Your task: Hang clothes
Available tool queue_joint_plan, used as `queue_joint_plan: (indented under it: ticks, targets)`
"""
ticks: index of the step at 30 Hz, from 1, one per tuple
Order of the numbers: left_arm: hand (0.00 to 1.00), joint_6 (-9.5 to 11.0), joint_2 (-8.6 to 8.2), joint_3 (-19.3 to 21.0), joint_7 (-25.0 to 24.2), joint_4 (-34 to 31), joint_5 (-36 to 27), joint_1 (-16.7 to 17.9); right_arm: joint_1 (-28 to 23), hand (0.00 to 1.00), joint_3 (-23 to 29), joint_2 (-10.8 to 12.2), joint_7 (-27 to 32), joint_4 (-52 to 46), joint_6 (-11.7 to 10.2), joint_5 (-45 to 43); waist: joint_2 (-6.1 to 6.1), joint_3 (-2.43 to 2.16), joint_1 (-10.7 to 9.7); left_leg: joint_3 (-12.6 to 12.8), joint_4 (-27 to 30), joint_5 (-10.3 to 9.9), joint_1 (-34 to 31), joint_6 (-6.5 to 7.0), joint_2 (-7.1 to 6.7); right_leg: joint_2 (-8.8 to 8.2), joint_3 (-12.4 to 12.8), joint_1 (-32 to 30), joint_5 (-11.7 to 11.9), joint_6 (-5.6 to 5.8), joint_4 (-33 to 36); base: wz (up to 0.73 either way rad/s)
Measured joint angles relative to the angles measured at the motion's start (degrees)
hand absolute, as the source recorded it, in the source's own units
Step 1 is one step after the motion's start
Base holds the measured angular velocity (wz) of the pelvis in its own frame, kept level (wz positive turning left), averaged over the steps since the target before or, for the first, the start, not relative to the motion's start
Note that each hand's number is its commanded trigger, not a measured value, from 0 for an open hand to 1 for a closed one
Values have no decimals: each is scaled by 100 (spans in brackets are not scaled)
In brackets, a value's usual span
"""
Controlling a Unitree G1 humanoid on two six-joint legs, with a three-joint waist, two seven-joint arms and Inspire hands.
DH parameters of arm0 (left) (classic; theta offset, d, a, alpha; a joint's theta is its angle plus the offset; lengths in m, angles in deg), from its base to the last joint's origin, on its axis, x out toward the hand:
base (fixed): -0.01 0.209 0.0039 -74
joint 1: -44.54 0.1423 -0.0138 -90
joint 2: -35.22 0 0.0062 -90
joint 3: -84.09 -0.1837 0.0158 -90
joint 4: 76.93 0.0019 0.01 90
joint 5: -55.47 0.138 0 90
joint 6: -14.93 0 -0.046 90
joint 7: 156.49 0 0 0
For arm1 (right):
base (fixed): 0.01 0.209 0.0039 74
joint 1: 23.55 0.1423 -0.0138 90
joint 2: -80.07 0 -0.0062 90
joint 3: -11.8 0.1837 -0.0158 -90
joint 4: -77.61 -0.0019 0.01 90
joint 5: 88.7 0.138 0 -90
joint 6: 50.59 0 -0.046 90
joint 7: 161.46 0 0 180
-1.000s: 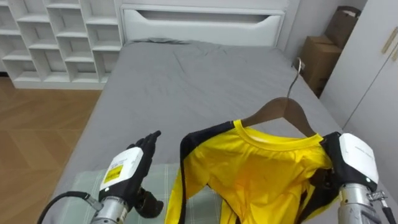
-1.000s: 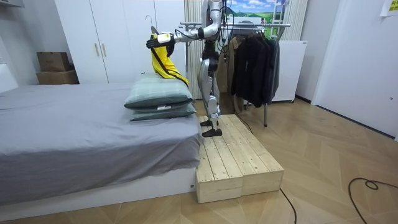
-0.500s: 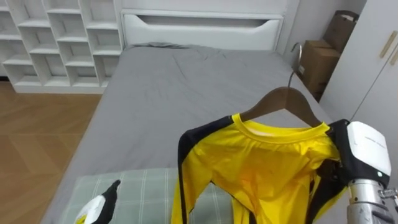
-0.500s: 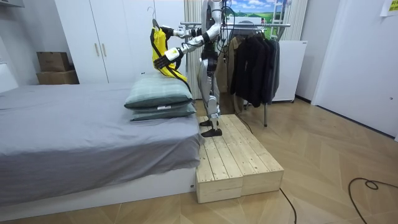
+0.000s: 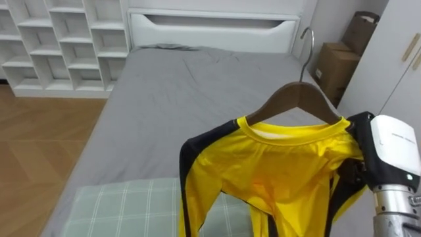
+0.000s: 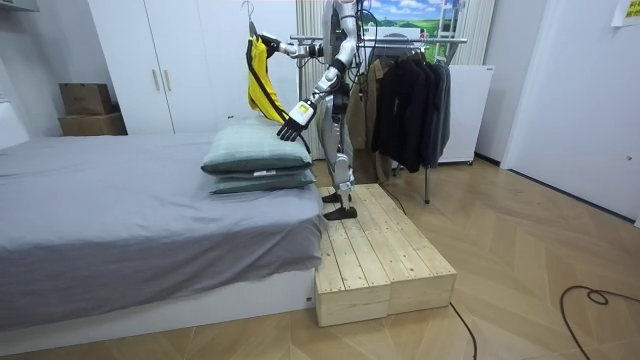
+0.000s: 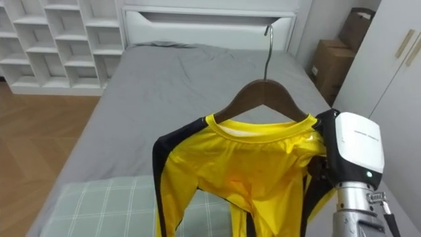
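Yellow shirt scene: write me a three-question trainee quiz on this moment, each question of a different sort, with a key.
1. True or false: the yellow shirt hangs on a wooden hanger.
2. In the room view the left hand is: A open and lowered; B shut on a pillow; C shut on a black coat.
3. Short answer: what does the robot stand on?

Key: 1 true. 2 A. 3 the wooden platform at the foot of the bed.

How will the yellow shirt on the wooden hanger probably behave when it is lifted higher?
The yellow shirt looks thin and floppy: it hangs in soft folds, so it will likely sway. Its cloth looks smooth and shiny, so it may slide on the wooden hanger.
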Motion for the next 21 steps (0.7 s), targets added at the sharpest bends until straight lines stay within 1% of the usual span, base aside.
queue_joint_plan:
  ticks: [1,2,3,4,6,8,12,15,17,21]
  targets:
    - [0,22,0,4,28,37,-52,54,-10,100,-1,2,1,-13,0,8,-7,-6,-3,4,-1,0,5,0,1,2,3,5,0,0,-1,-6]
    - [0,84,9,33,65,125,-56,74,-76,100,0,2,2,-76,2,23,-29,-22,4,18,-8,-2,29,-3,1,10,23,12,0,0,-2,-7]
    - [0,154,30,64,79,230,-56,103,-166,100,-1,7,2,-167,2,30,-57,-26,14,36,-19,-7,78,-12,4,23,33,36,0,0,-4,-7]
    - [0,180,30,101,84,262,-57,117,-213,100,0,8,2,-211,2,34,-70,-32,14,37,-30,-10,86,-16,8,30,39,48,0,0,-6,-8]
    - [0,239,16,246,148,477,-58,132,-290,100,4,27,2,-246,5,35,-122,-72,20,60,-31,-32,98,-43,25,61,110,51,0,0,-16,-11]
    - [0,250,2,253,217,554,-59,132,-339,100,8,37,2,-274,5,36,-136,-81,27,84,-31,-38,110,-48,33,72,150,49,1,-1,-13,-11]
    - [0,270,-38,252,312,675,-59,99,-358,100,10,37,2,-276,26,39,-87,-64,51,101,-42,-44,136,-49,36,76,178,50,5,-9,-8,-6]
    - [0,271,-126,260,339,736,-58,106,-394,100,77,42,2,-334,32,29,8,-48,149,149,-52,-55,154,-48,42,83,219,46,9,-16,-4,-8]
    - [0,271,-151,263,377,771,-57,128,-456,100,110,43,2,-486,46,22,42,-43,169,156,-52,-55,151,-48,41,83,219,41,10,-17,-4,0]
    - [0,269,-187,380,514,898,-53,195,-586,100,155,42,11,-655,47,16,42,-45,197,167,-51,-56,153,-51,52,95,218,42,10,-17,-4,0]
